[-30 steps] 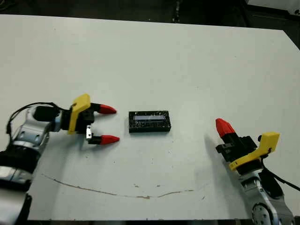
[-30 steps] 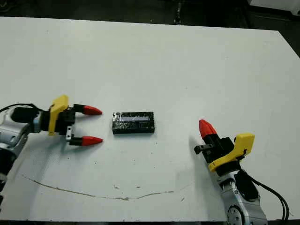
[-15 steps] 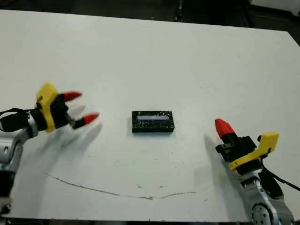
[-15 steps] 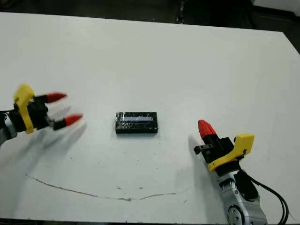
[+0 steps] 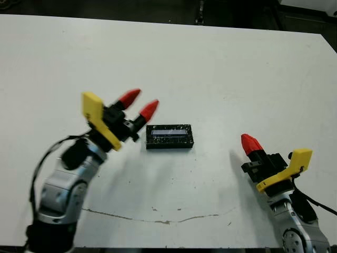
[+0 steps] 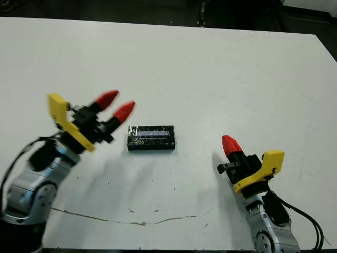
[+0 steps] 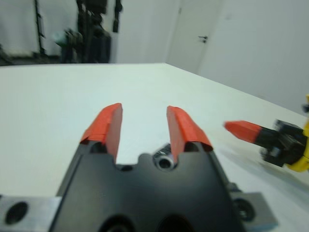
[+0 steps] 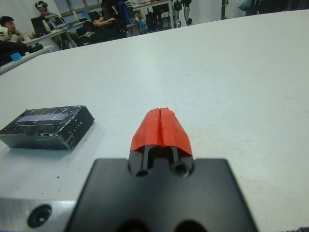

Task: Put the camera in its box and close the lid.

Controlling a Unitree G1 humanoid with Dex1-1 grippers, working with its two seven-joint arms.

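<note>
The lid (image 5: 169,136), a black rectangle with a wrinkled shiny top and a pale strip, lies flat at the middle of the white table (image 5: 210,74). In the right wrist view the lid (image 8: 48,126) shows black side walls resting on the table. The camera and the box are hidden. My left gripper (image 5: 139,103) hangs raised just left of the lid, open and holding nothing, its fingers (image 7: 108,126) well apart. My right gripper (image 5: 251,143) rests to the lid's right, shut and empty, its fingertips (image 8: 161,126) pressed together.
A thin brown scratch line (image 5: 158,219) runs along the table near its front edge. In the right wrist view, people (image 8: 9,26) sit at desks beyond the table. The left wrist view catches my right gripper (image 7: 251,133) off to one side.
My left arm swung out to the far left, then came back up beside the lid with its fingers pointing away from me. The lid and my right gripper stayed put.
</note>
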